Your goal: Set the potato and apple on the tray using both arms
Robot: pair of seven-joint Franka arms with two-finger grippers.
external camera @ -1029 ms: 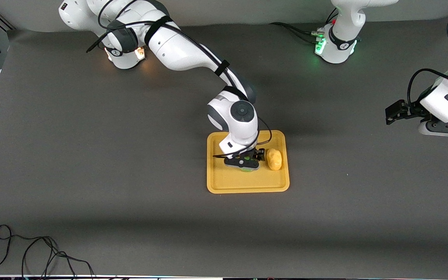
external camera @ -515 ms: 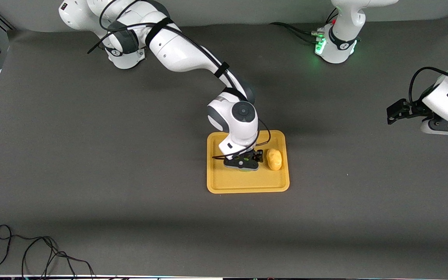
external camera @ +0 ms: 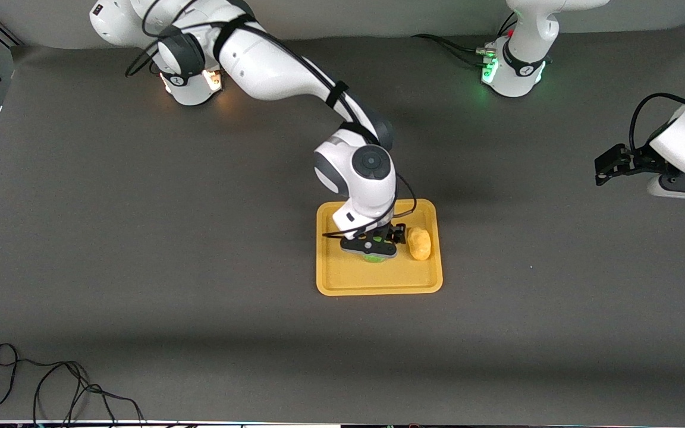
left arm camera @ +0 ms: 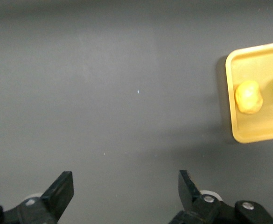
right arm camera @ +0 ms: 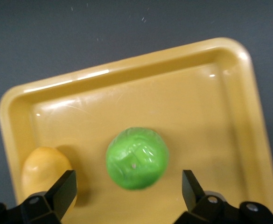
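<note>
Both fruits lie on the flat yellow-orange plastic tray [external camera: 378, 282]: round green apple [right arm camera: 137, 157] beside lumpy yellow-orange potato [external camera: 419, 243]. Right gripper [right arm camera: 127, 198] hangs spread over the apple; it should rise straight. Left gripper [left arm camera: 124, 198], spread, waits over bare table [external camera: 140, 238].

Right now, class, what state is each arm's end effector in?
Left end effector: open, empty, over bare table.
Right end effector: open, holding nothing, over the apple on the tray.
</note>
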